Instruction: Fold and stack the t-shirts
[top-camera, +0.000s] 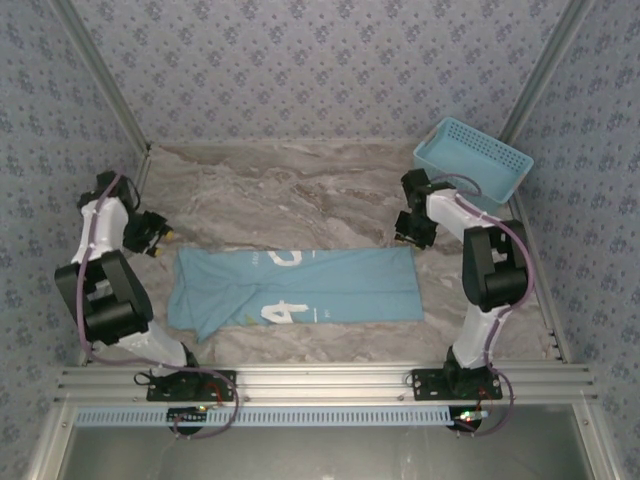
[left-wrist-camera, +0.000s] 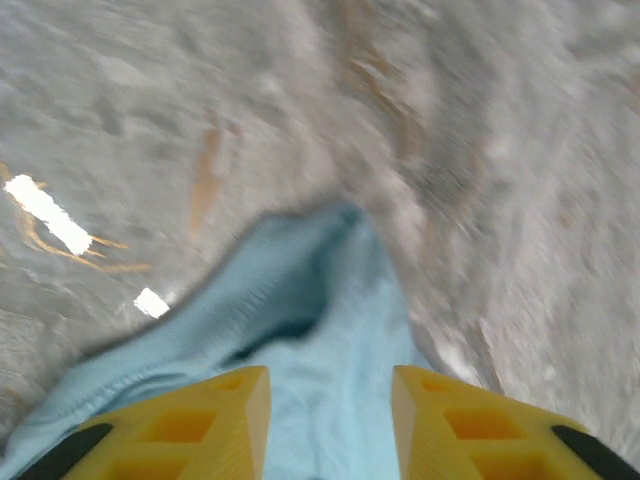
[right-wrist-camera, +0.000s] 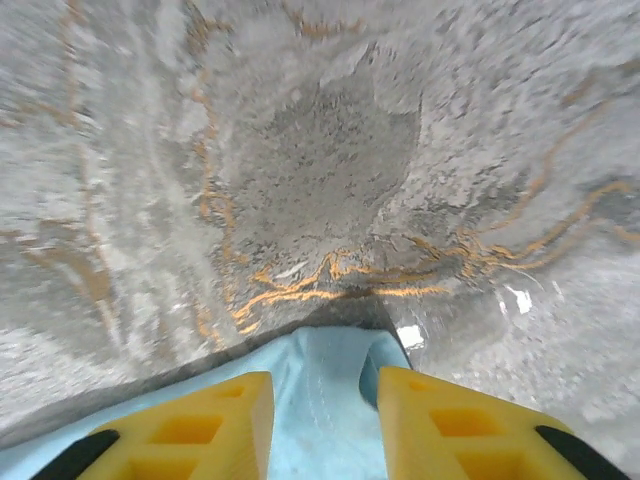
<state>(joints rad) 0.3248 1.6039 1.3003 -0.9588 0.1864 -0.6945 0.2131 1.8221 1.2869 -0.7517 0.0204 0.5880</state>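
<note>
A light sky-blue t-shirt (top-camera: 330, 285) lies flat across the marble table (top-camera: 290, 190) as a long band, with pieces of white lettering showing near its middle. My left gripper (top-camera: 158, 236) hovers at the shirt's far-left corner. In the left wrist view the yellow fingers (left-wrist-camera: 215, 410) stand wide apart, with the shirt's corner (left-wrist-camera: 300, 290) between and beyond them; the left gripper (left-wrist-camera: 330, 385) is open. My right gripper (top-camera: 408, 236) is at the far-right corner. It too is open (right-wrist-camera: 325, 390), its fingers (right-wrist-camera: 440, 420) straddling the shirt's corner (right-wrist-camera: 325, 360).
A light-blue plastic lattice basket (top-camera: 472, 160) stands at the back right, just behind the right arm. Patterned walls close in the table on three sides. Bare marble stretches behind the shirt, and the metal rail (top-camera: 320, 380) runs along the near edge.
</note>
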